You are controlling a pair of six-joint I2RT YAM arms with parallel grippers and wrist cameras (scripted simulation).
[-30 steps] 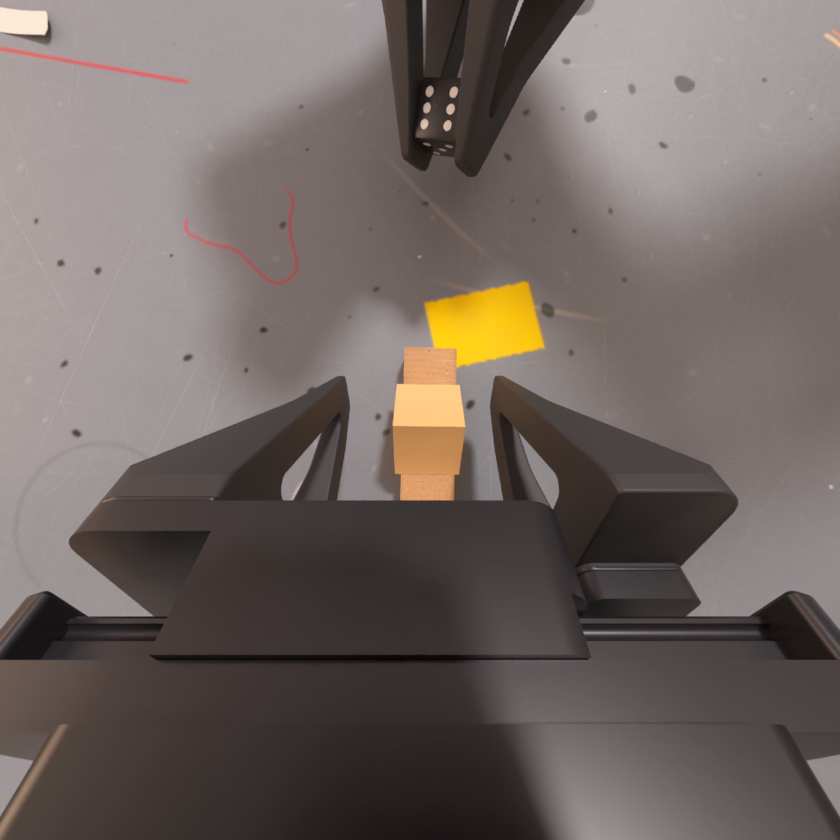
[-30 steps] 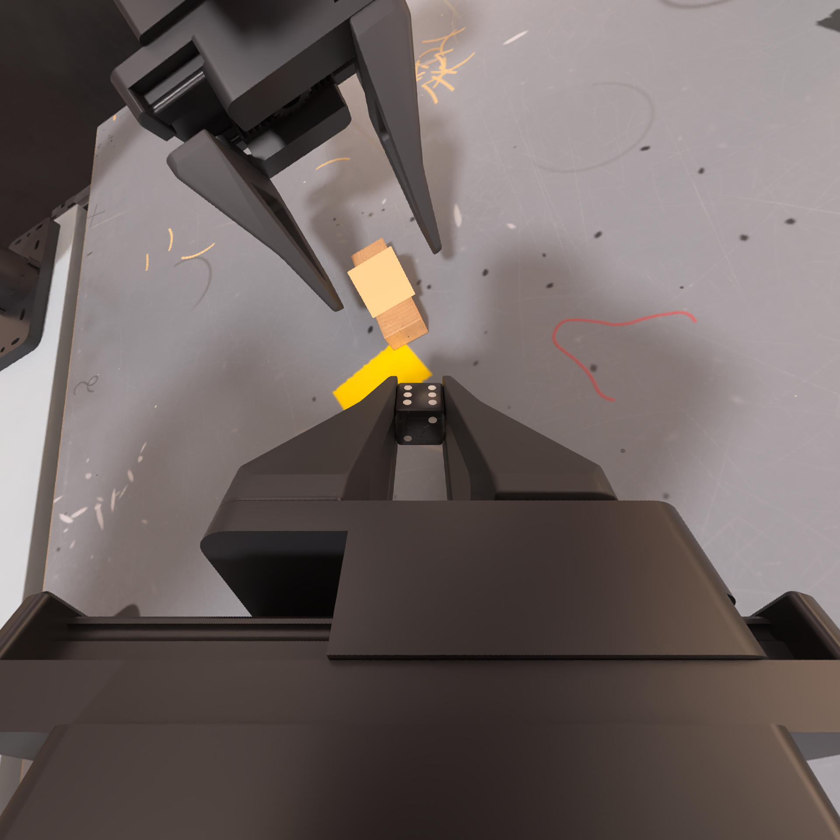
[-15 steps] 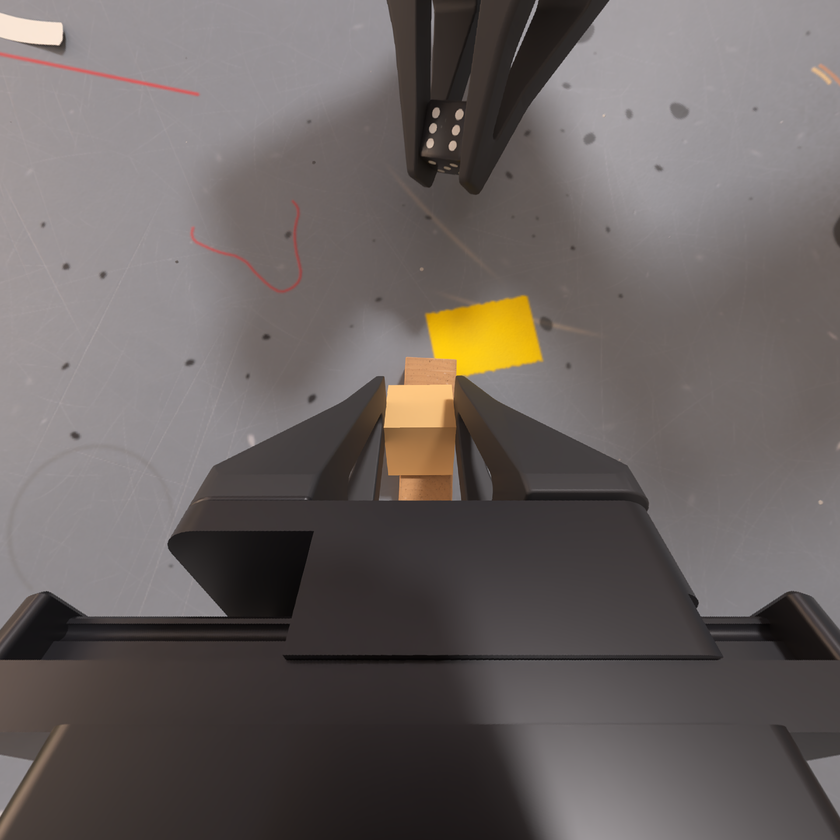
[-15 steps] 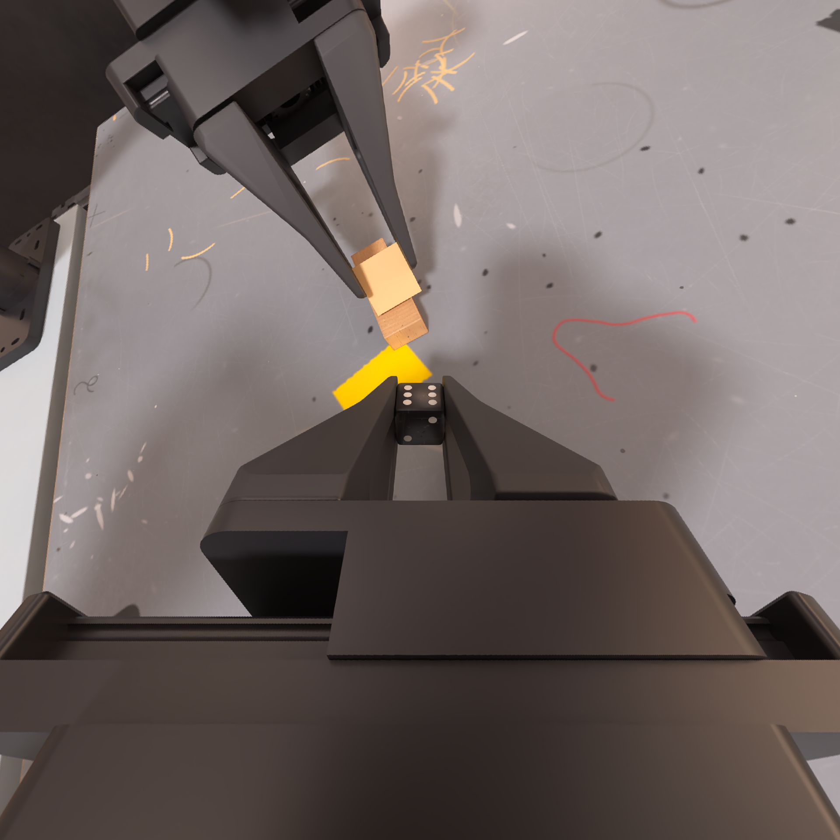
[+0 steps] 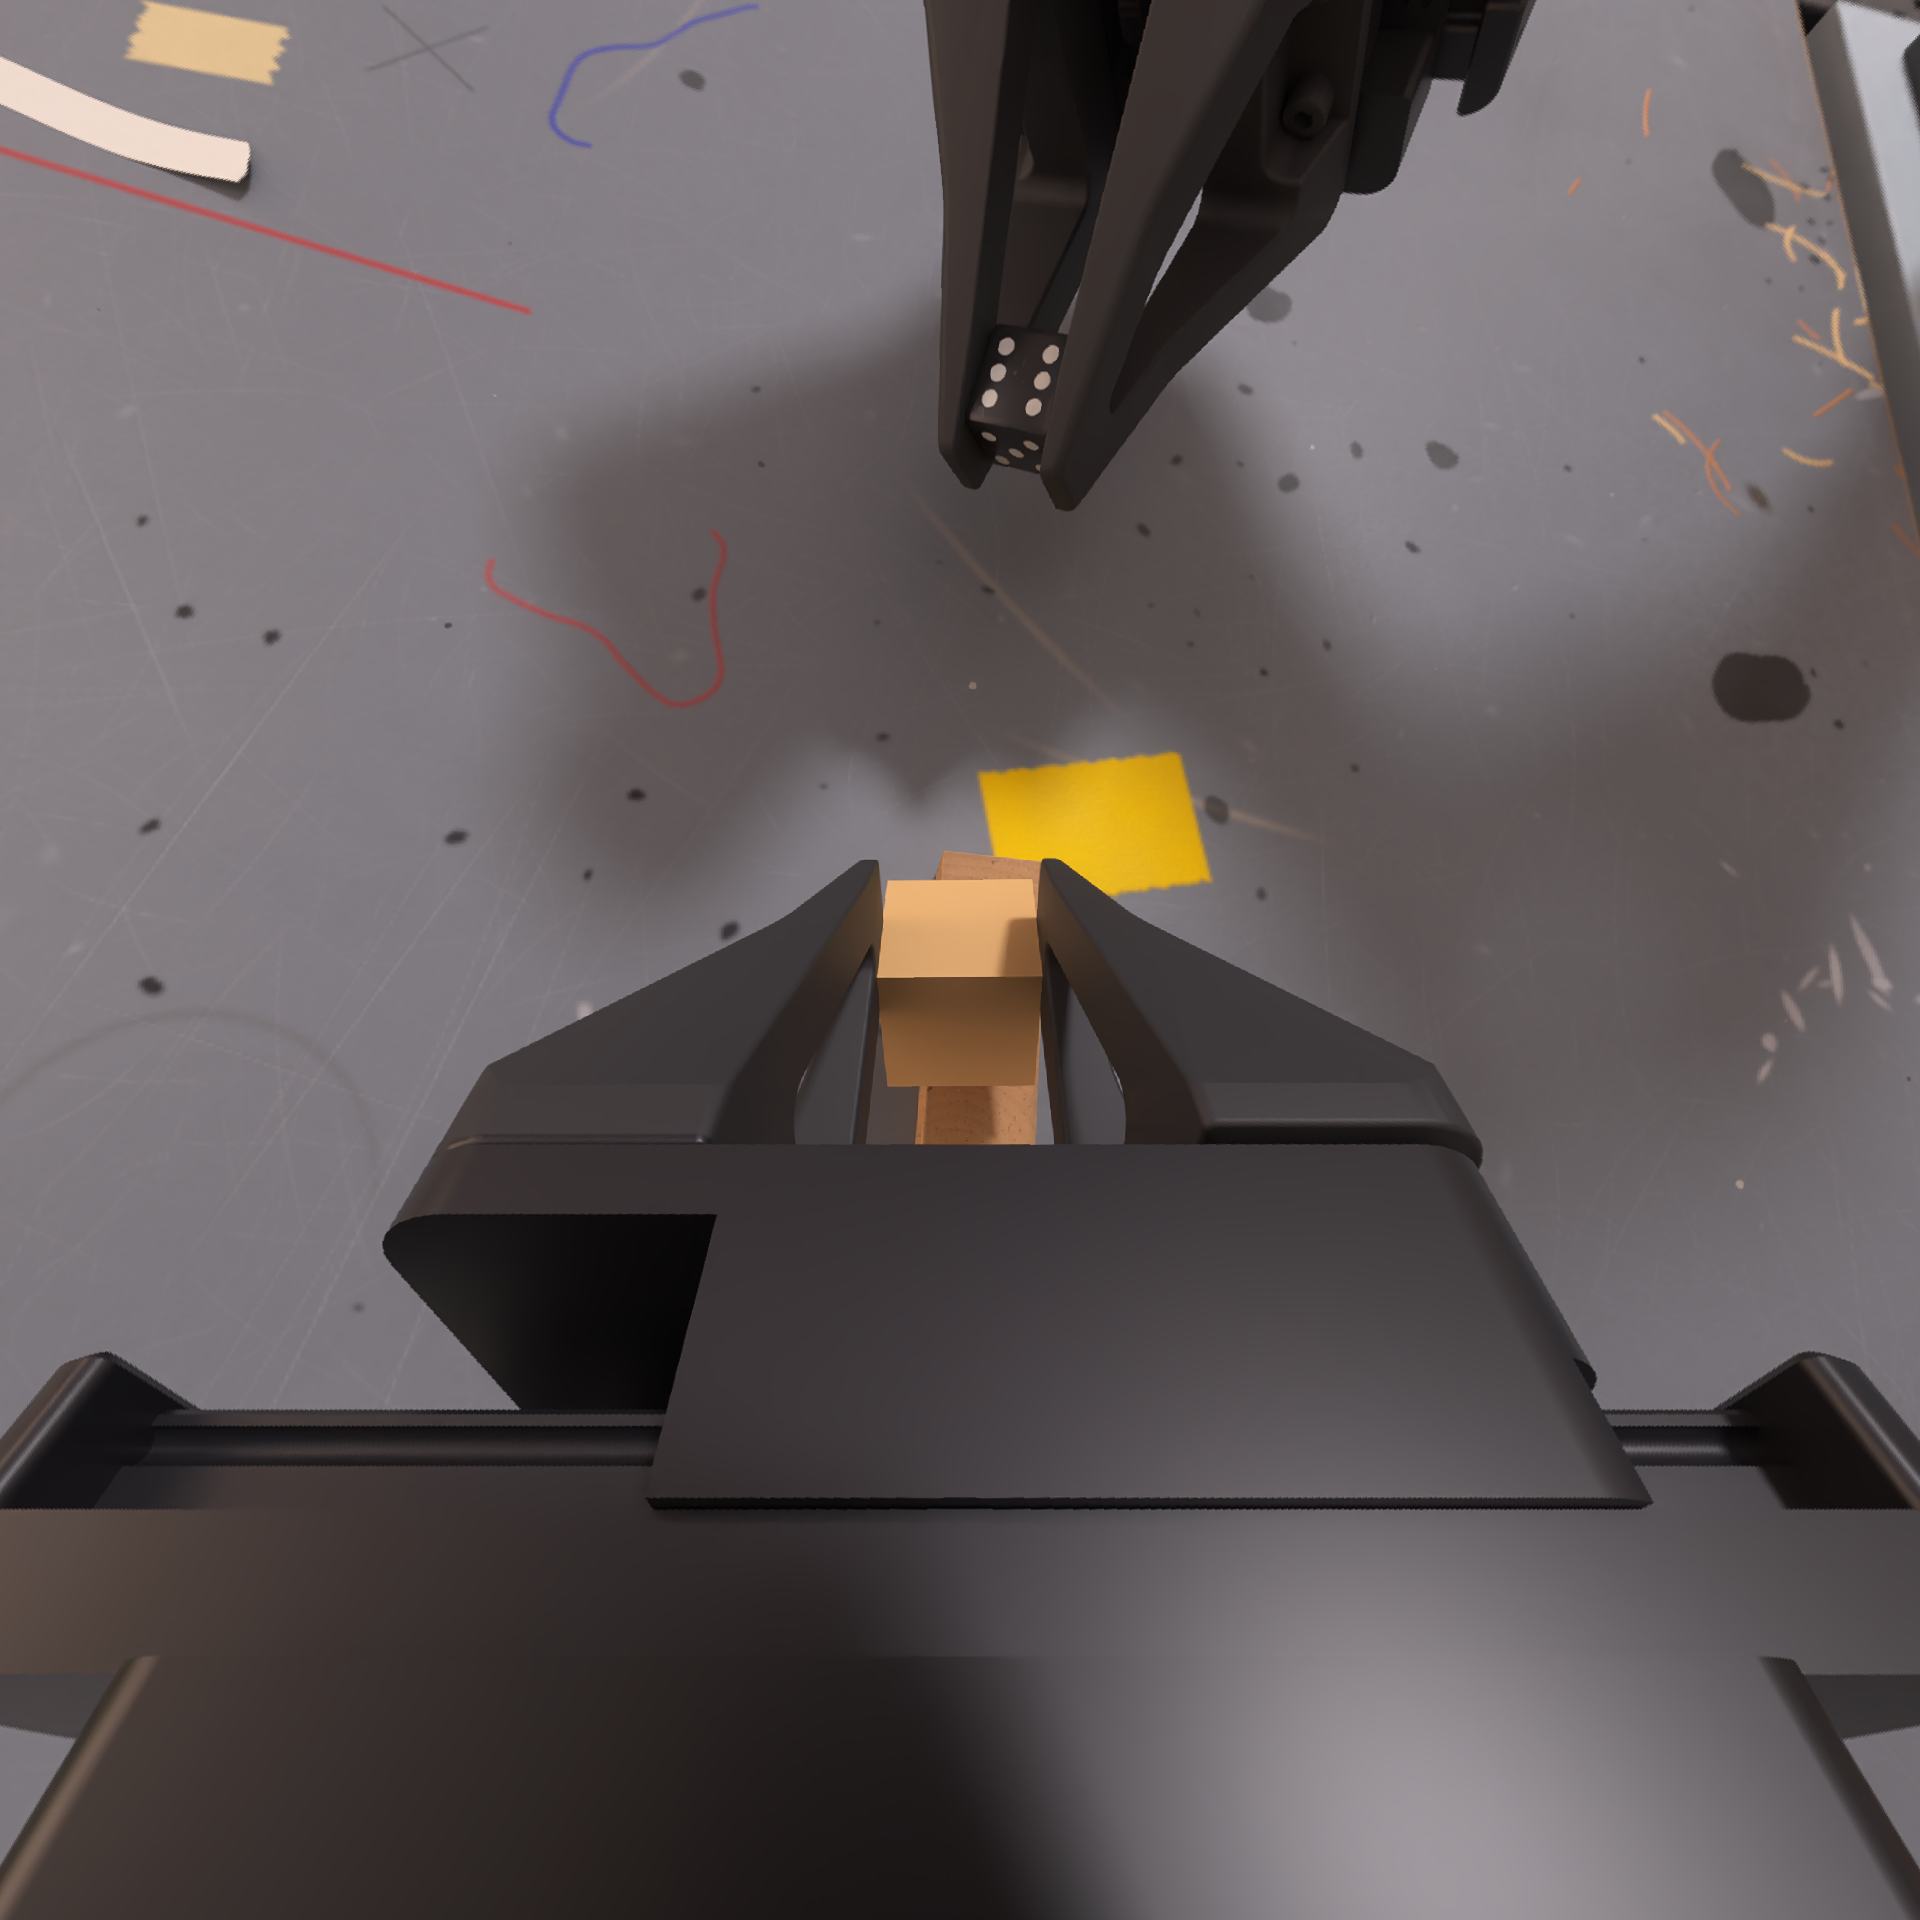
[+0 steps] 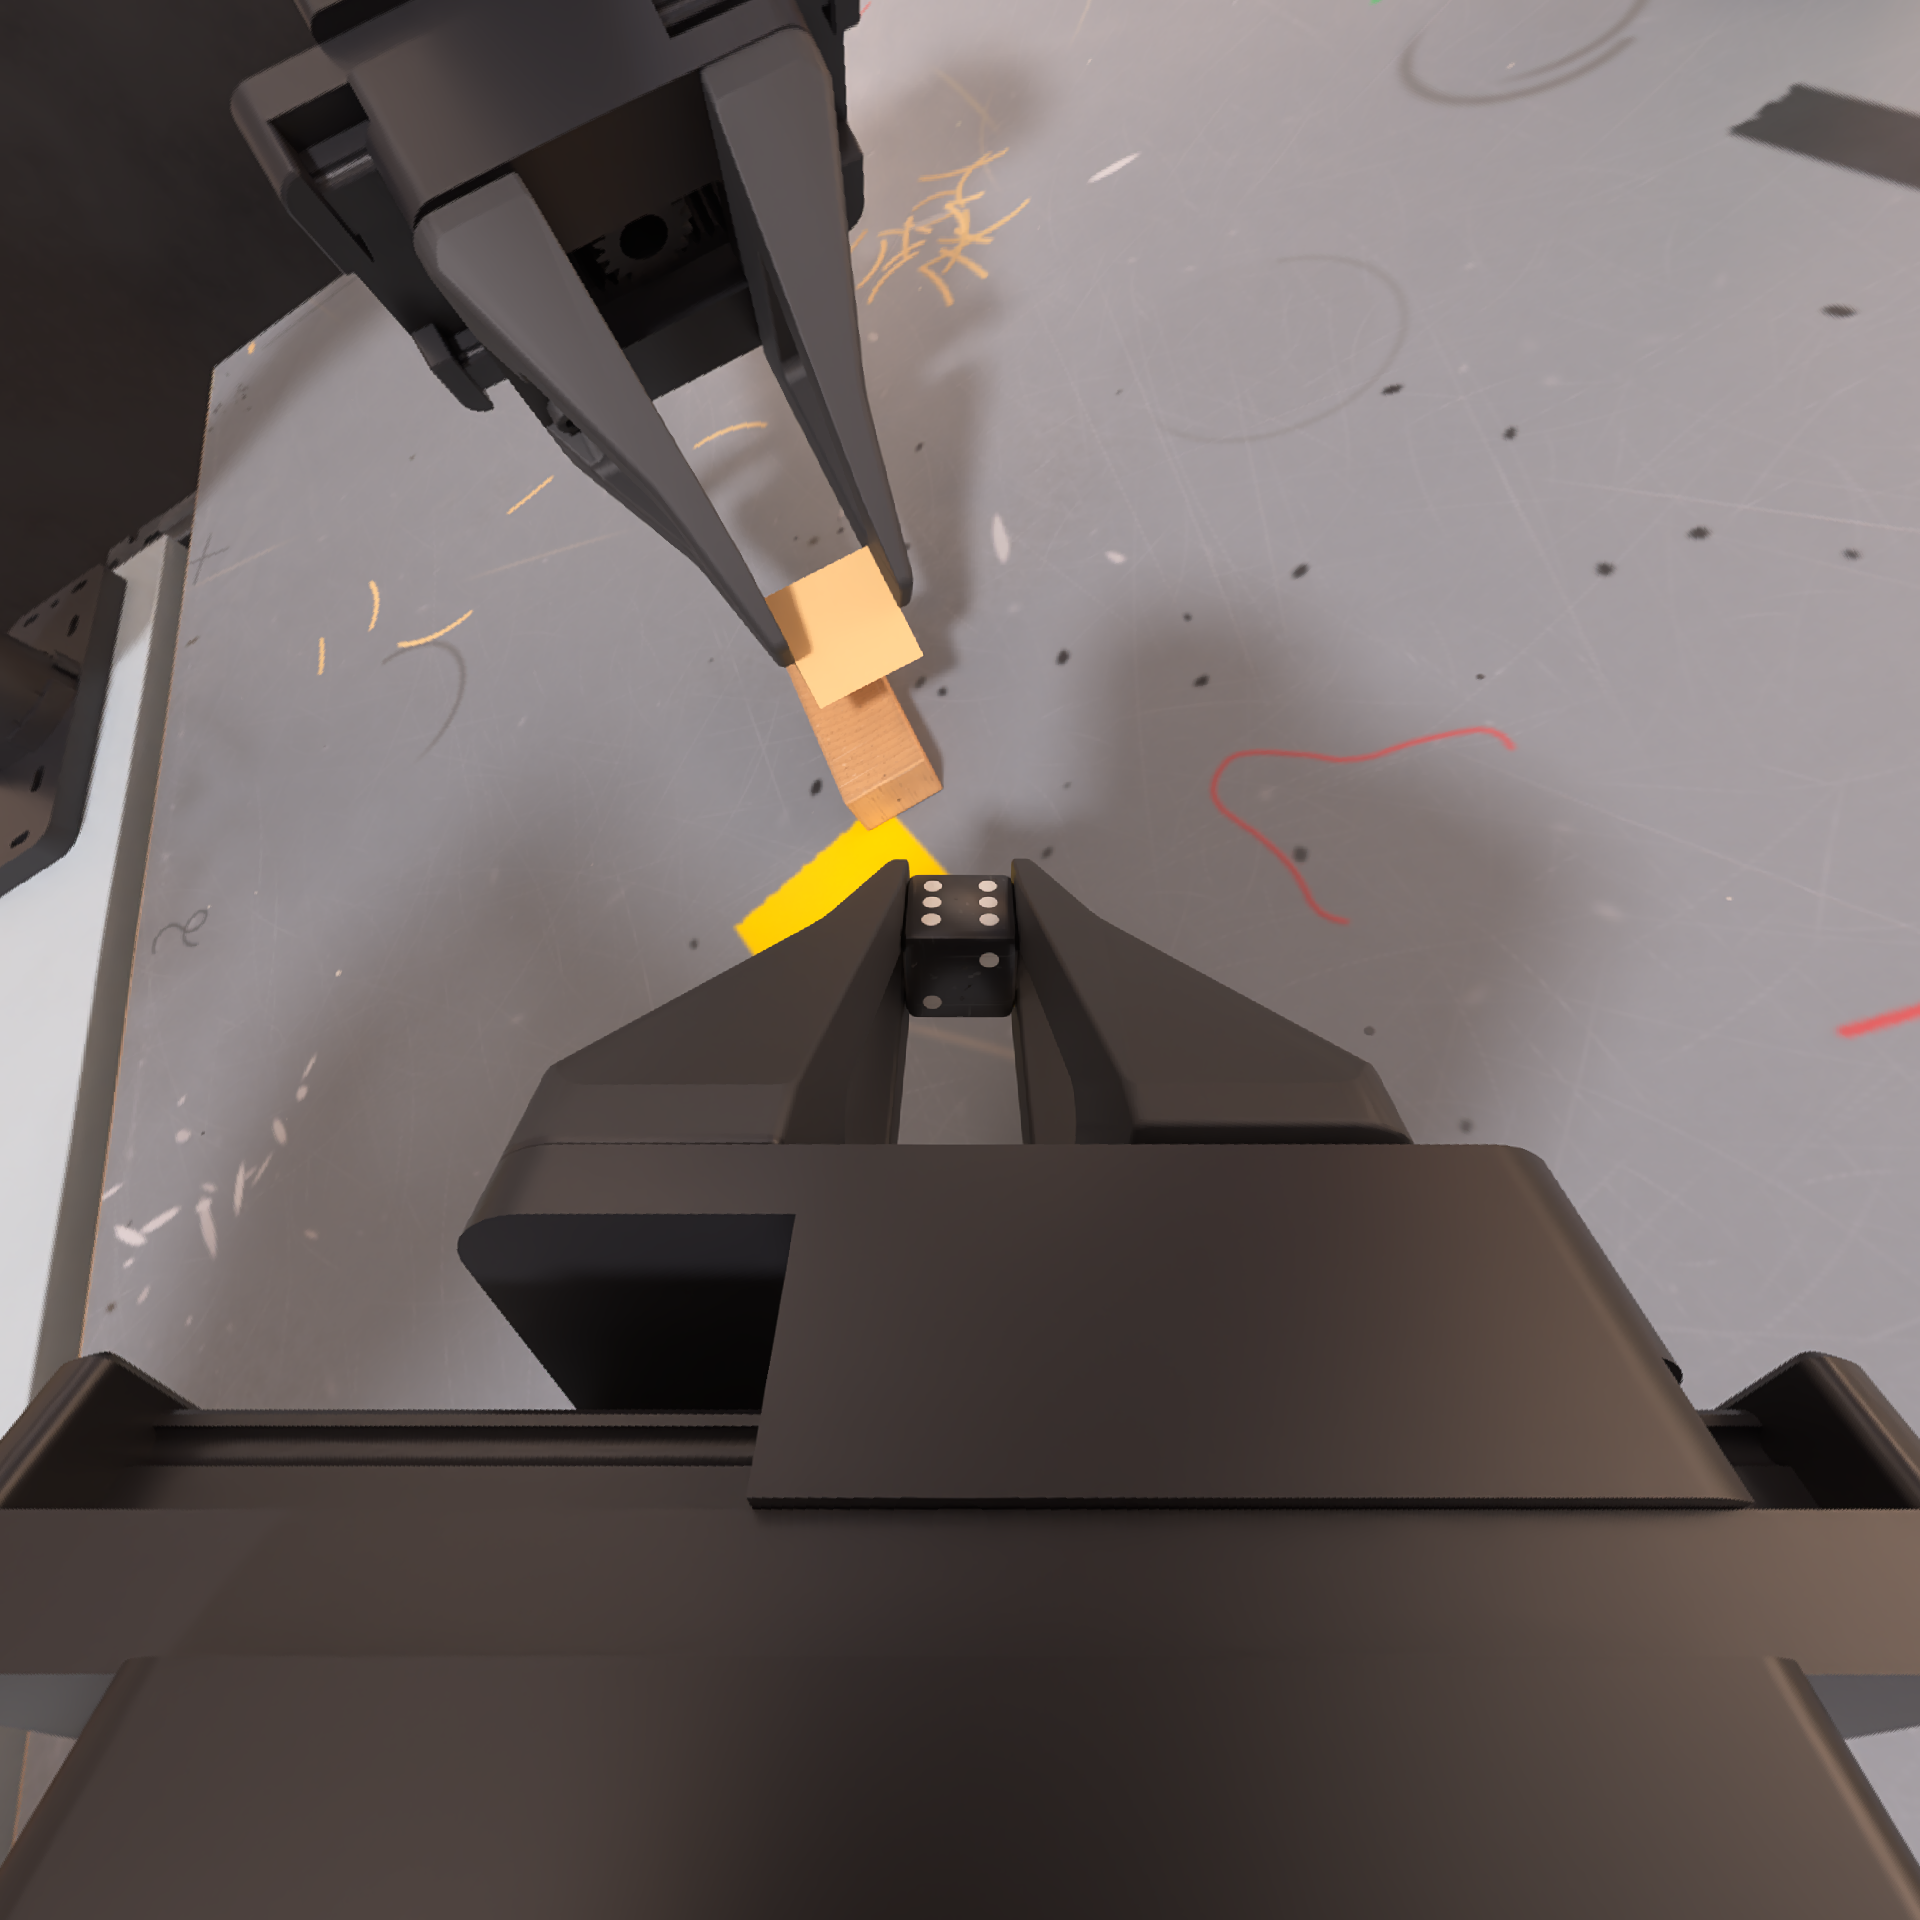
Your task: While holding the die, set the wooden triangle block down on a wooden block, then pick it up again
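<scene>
My left gripper (image 5: 958, 883) is shut on the light wooden triangle block (image 5: 958, 977), which it holds above the darker wooden block (image 5: 977, 1112) lying on the grey table. In the right wrist view the left gripper (image 6: 847, 623) holds the triangle block (image 6: 847, 623) clear of the wooden block (image 6: 878, 753) below it. My right gripper (image 6: 961, 883) is shut on the black die (image 6: 958, 940) with white pips. The right gripper (image 5: 1013, 483) also shows in the left wrist view, up high, with the die (image 5: 1013, 400) between its fingers.
A yellow patch (image 5: 1096, 821) lies on the table just beyond the wooden block, and also shows in the right wrist view (image 6: 821, 883). Red squiggle marks (image 5: 623, 634), a white strip (image 5: 125, 130) and tan tape (image 5: 206, 42) mark the table. The table's left edge (image 6: 114, 935) shows in the right wrist view.
My left gripper went from open around the triangle block to shut on it, then rose with it off the wooden block. The right gripper kept hold of the die.
</scene>
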